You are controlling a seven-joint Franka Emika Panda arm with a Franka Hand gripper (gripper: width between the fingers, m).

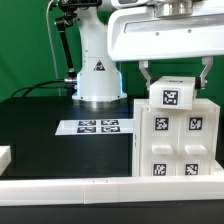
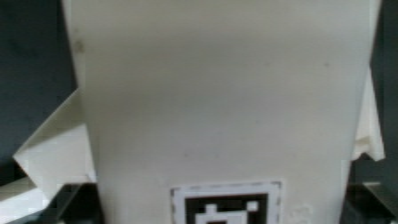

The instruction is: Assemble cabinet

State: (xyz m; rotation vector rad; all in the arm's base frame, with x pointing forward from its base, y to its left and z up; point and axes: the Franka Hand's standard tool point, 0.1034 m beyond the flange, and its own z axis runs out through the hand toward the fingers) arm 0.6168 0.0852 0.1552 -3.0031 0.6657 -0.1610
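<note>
The tool (image 1: 176, 78) is closed around a small white box (image 1: 173, 93), atop the cabinet (image 1: 176, 135) by the counter's (image 1: 60, 150) front edge; all bear black-and-white square markers.

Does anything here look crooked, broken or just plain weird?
Nothing stands out. The cabinet stands upright on the table, the gripper sits around its top piece, and the marker board lies flat.

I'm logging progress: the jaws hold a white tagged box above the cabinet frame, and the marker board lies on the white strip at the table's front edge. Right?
Not quite. The exterior view shows the marker board on the black tabletop before the robot pedestal, not on the front white strip. The jaws do hold the white box above the cabinet frame.
</note>
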